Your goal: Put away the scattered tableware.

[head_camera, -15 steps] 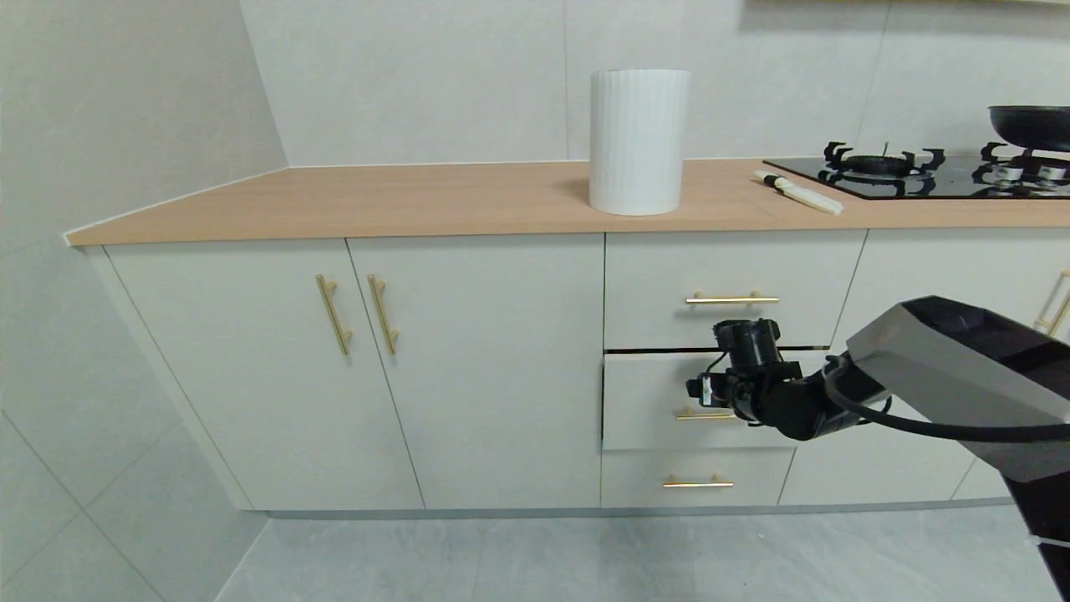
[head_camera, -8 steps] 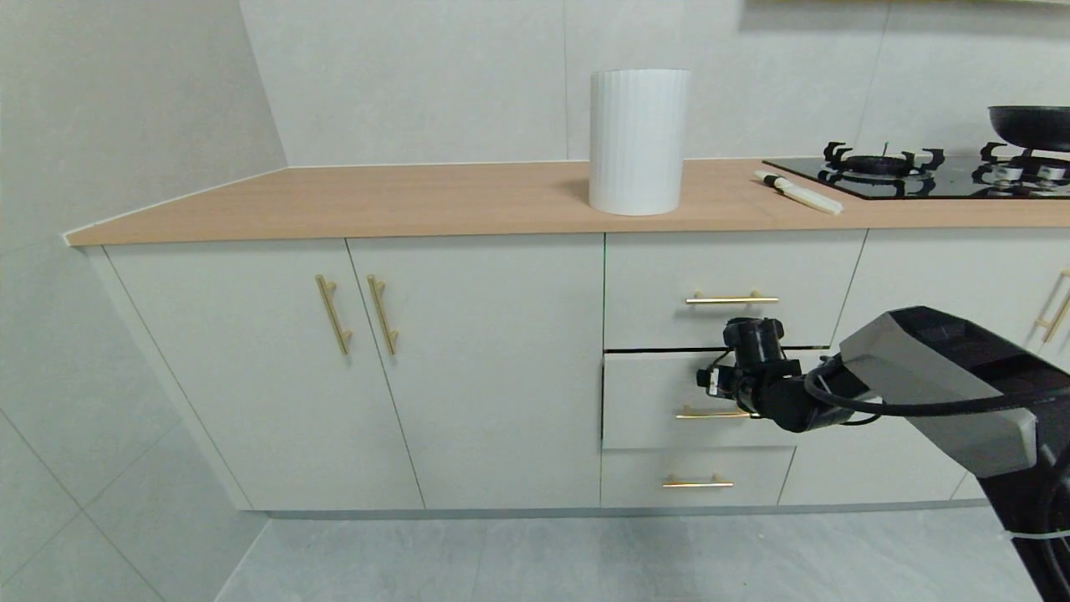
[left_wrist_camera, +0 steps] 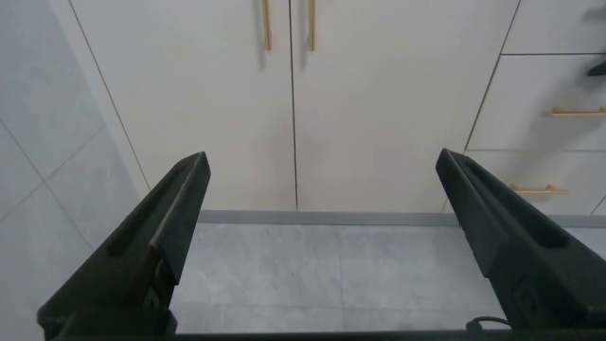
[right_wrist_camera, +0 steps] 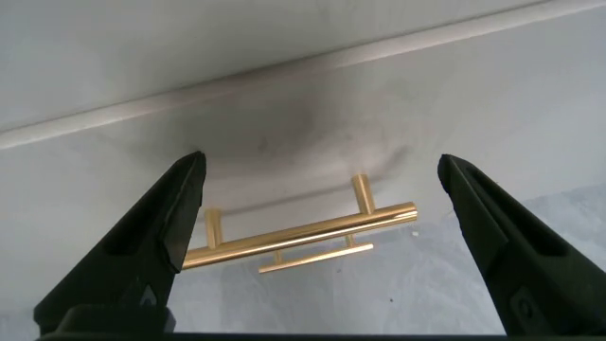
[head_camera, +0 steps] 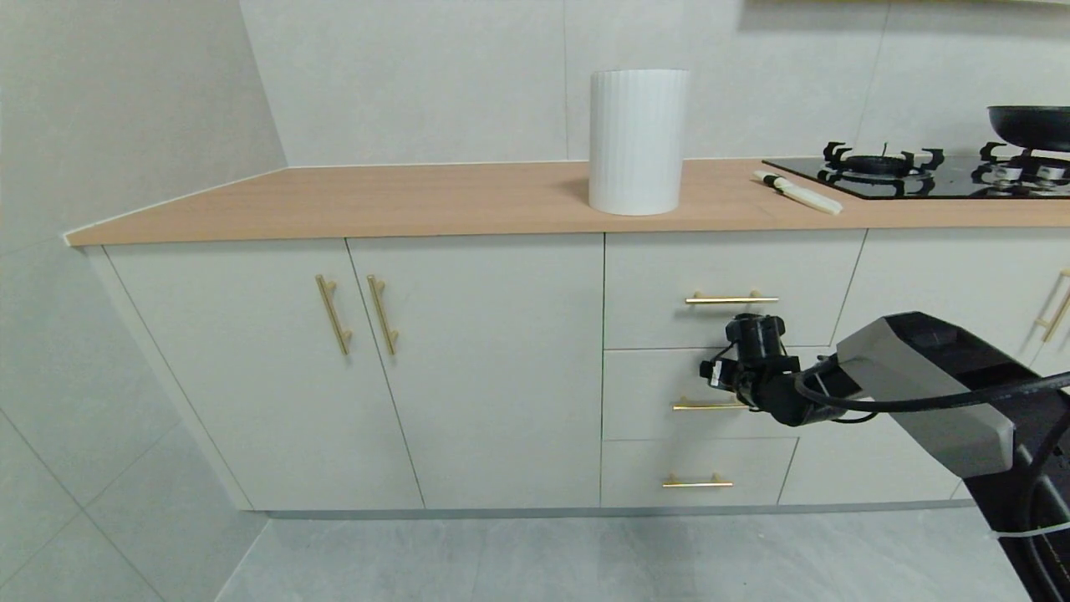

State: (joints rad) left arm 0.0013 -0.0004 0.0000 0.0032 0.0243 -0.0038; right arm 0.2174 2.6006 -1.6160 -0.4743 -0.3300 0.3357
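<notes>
A pale utensil with a dark band (head_camera: 798,191) lies on the wooden counter (head_camera: 401,199), just left of the hob. Beside it stands a tall white ribbed canister (head_camera: 639,140). Below, the middle drawer (head_camera: 644,393) sits flush with the cabinet front. My right gripper (head_camera: 717,393) is right at that drawer's gold handle (head_camera: 706,406). In the right wrist view it (right_wrist_camera: 320,166) is open, its fingers straddling the handle (right_wrist_camera: 303,232) with nothing held. My left gripper (left_wrist_camera: 322,159) hangs open and low, facing the cabinet doors (left_wrist_camera: 289,95) above the floor.
A black gas hob (head_camera: 928,174) with a dark pan (head_camera: 1030,125) fills the counter's right end. Top drawer (head_camera: 731,288) and bottom drawer (head_camera: 698,477) are shut. Two cabinet doors with gold handles (head_camera: 355,313) stand to the left. Grey tiled floor (head_camera: 535,556) lies in front.
The middle drawer, slightly pulled out before, has slid in until flush. My right gripper moved toward the cabinet with it.
</notes>
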